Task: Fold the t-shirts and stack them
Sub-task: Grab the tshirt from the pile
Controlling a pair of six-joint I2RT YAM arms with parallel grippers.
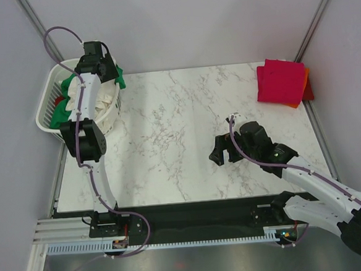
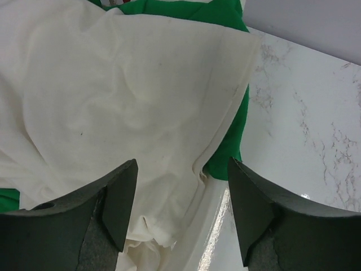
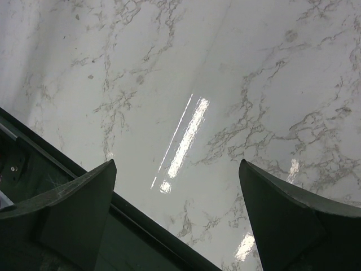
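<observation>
A cream-white t-shirt [image 2: 113, 101] fills the white laundry basket [image 1: 46, 114] at the table's far left, draped over its rim, with a bright green t-shirt [image 2: 228, 141] beneath it. My left gripper [image 2: 181, 212] hovers just above the cream shirt at the basket's rim [image 2: 211, 226], jaws open, nothing between them. A folded crimson-pink t-shirt [image 1: 279, 81] lies on an orange one [image 1: 303, 88] at the far right corner. My right gripper [image 3: 177, 217] hangs open over bare marble near the table's front edge.
Red cloth [image 1: 59, 102] shows inside the basket. The marble table [image 1: 180, 129] spreads between the basket and the folded stack. A dark front rail [image 3: 34, 169] runs along the table's near edge below my right gripper.
</observation>
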